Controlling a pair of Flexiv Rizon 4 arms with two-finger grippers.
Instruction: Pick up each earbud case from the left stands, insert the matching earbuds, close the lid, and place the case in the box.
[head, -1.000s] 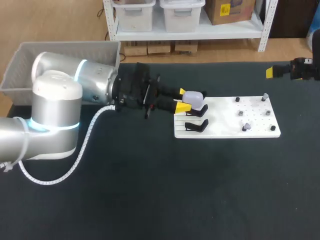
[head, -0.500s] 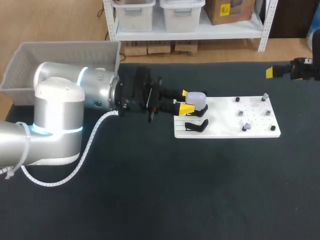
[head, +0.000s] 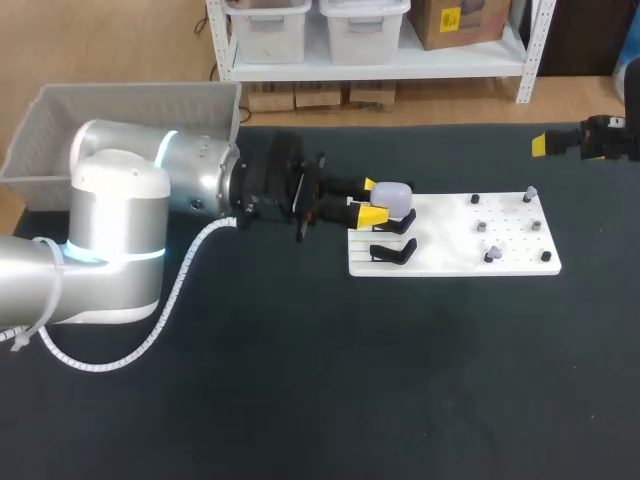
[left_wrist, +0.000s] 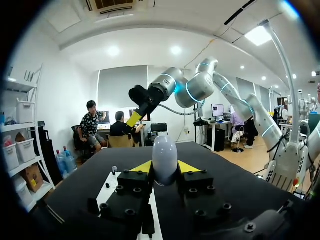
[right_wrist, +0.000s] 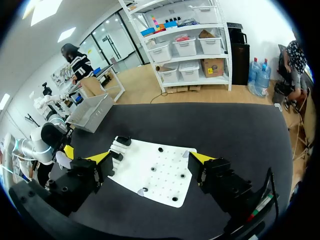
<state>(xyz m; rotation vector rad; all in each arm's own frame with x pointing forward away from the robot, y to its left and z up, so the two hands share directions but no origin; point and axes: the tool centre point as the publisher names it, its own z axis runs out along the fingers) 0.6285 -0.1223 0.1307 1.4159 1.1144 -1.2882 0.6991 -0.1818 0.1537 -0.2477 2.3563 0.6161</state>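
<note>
Head and wrist views of a two-arm bench. The left arm comes in from the left edge and lies low across the black table, its left gripper at the far-left corner of a flat white perforated board. The gripper is clenched on a pale lavender, egg-shaped earbud case, one yellow tip pressed to each side of it; in the left wrist view the case stands upright between the two tips. Whether the case rests on the black stand just beneath it cannot be told. A second black stand, unoccupied, lies on the same end of the board, nearer the camera. Small dark pegs and two small pale grey pieces are scattered over the board's right half. The right gripper hangs at the table's far right, well apart from the board, its fingers spread wide and holding nothing. An open grey plastic box sits at the table's far left corner, behind the left arm.
</note>
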